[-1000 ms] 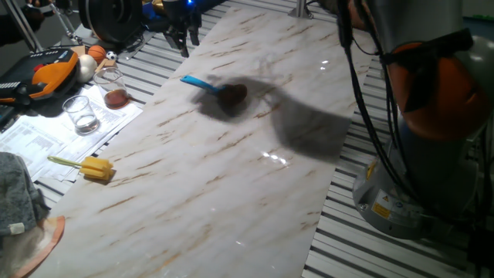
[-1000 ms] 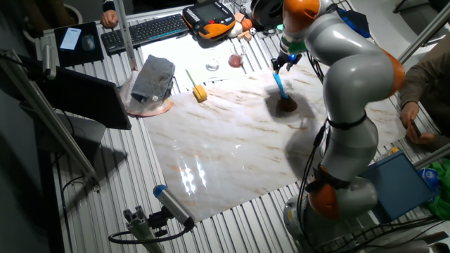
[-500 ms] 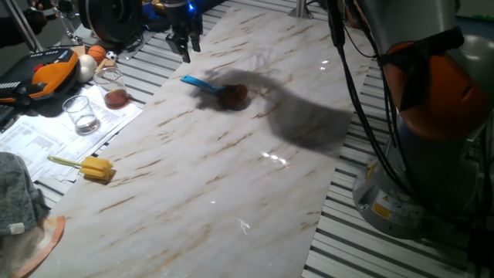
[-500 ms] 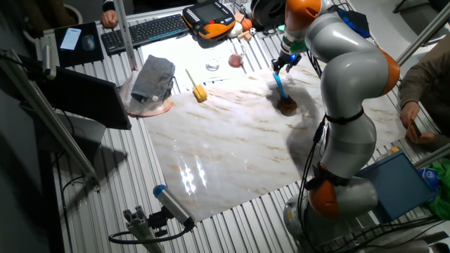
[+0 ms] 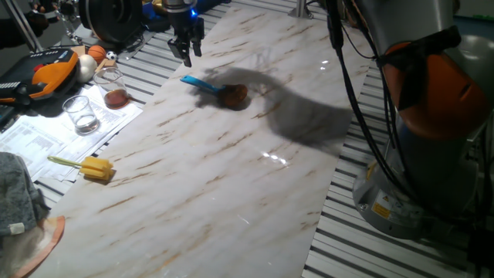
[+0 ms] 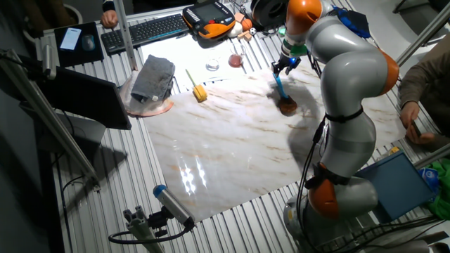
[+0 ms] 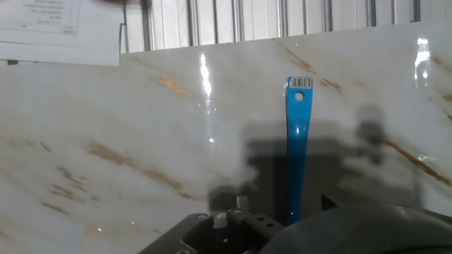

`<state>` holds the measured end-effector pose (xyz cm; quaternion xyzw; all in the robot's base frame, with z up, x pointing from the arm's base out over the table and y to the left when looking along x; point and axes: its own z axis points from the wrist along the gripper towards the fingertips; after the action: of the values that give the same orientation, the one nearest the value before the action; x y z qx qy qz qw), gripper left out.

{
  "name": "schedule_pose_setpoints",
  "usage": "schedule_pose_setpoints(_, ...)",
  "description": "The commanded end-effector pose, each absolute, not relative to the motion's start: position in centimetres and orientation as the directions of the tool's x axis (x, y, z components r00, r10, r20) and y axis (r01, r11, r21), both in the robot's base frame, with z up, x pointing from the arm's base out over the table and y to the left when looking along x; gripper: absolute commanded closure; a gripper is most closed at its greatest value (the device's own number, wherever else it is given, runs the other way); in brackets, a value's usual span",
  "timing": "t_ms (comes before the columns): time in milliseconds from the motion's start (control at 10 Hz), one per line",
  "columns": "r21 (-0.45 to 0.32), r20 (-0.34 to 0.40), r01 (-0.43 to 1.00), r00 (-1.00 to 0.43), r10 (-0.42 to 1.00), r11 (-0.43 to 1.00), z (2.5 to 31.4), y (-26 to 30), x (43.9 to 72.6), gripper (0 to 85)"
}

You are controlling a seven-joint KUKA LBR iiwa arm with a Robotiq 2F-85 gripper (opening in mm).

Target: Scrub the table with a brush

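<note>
The brush lies flat on the white marble table (image 5: 216, 185), its blue handle (image 5: 194, 81) pointing to the far left and its reddish-brown head (image 5: 235, 94) to the right. My gripper (image 5: 185, 52) hangs open and empty just above the handle's free end, not touching it. In the other fixed view the gripper (image 6: 285, 66) is above the brush (image 6: 283, 91). The hand view shows the blue handle (image 7: 297, 148) running straight up the frame on the table (image 7: 106, 106); the head is hidden under the hand's body.
A yellow sponge on a stick (image 5: 94, 167) lies at the table's left edge. Two glasses (image 5: 81, 114) stand on papers on the striped grating. A grey cloth (image 5: 17, 193) is at front left. The arm's base (image 5: 417, 185) stands right. A person's hand (image 6: 408, 116) is at the far right.
My gripper has moved down and a little right, closer to the handle's end. The brush has not moved.
</note>
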<state>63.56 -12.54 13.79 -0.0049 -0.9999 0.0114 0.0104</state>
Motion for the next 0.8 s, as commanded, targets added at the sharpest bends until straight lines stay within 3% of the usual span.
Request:
schedule_pose_setpoints(0, -0.020, 0.026, 0.004, -1.000, 0.005, 1.000, 13.79, -12.54, 63.57, 34.0)
schedule_pose_setpoints(500, -0.045, 0.067, 0.099, -0.993, 0.102, 0.994, 13.79, -12.54, 63.57, 34.0)
schedule_pose_setpoints(700, -0.097, 0.074, 0.099, -0.992, 0.106, 0.990, 13.79, -12.54, 63.57, 34.0)
